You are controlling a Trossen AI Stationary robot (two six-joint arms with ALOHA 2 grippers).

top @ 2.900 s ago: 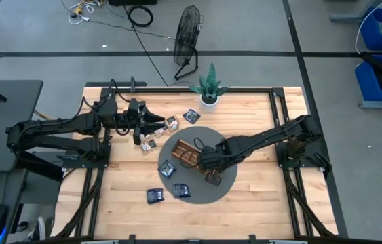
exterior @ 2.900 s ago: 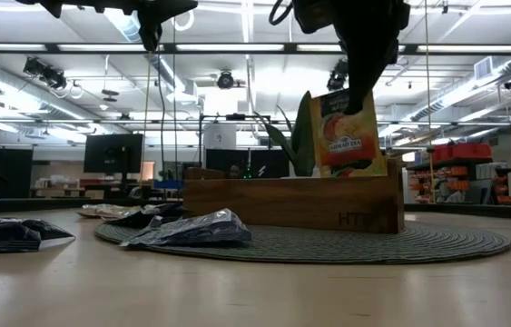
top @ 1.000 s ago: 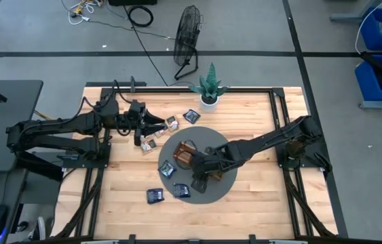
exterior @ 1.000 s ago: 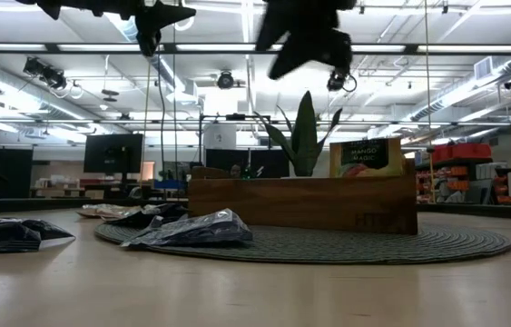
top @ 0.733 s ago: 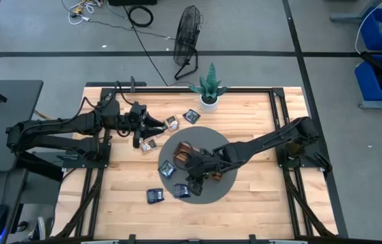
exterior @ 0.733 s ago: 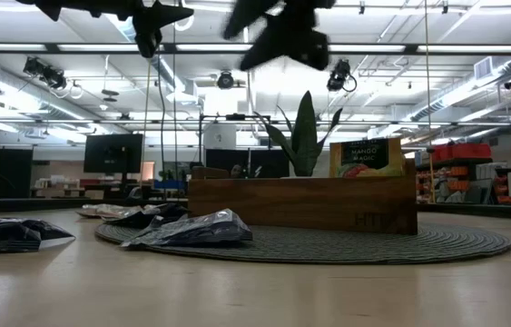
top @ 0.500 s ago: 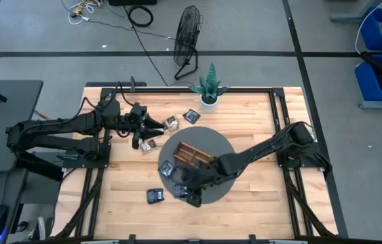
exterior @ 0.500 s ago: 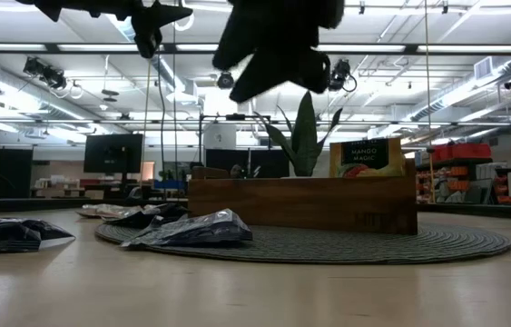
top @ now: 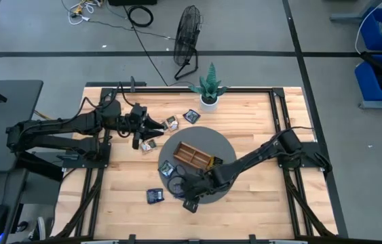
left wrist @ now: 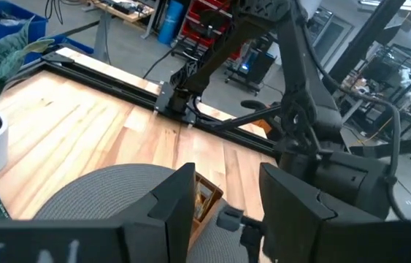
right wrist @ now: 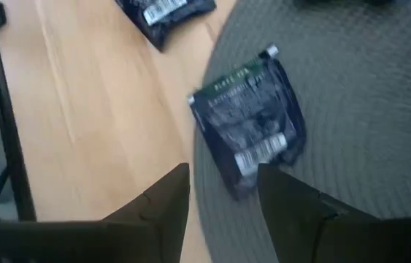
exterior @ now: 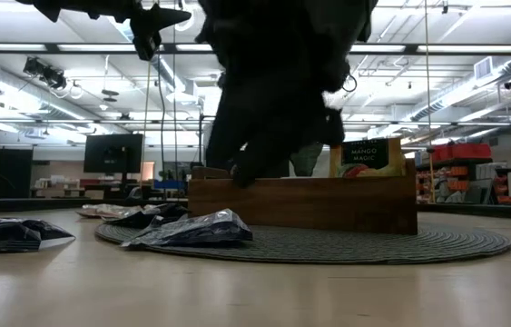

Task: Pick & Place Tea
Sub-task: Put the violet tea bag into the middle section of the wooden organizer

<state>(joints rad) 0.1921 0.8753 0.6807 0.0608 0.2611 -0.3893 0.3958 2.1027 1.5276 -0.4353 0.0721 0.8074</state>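
Observation:
My right gripper [top: 180, 194] hangs open, tipped down, over the near left edge of the round grey mat [top: 221, 146]. Just beyond its fingers lies a dark tea sachet [right wrist: 252, 130] flat on the mat, with a second dark sachet [right wrist: 163, 13] on the bare wood. The wooden tray [top: 194, 156] rests on the mat, and a yellow sachet [exterior: 364, 156] stands upright in one end compartment. My left gripper [top: 155, 127] waits open, held level above the table's far left, near pale sachets [top: 170, 123].
A potted plant [top: 209, 88] stands at the table's far edge. More sachets lie around the mat: one dark [top: 191, 116] at the far side, one [top: 167, 168] on the mat's left, one [top: 155, 195] on the wood near the right gripper.
My right gripper has gone from above the tray toward the table's near left, sinking toward the dark sachet at the mat's edge. Its jaws have opened partway. The yellow sachet stays standing in the tray.

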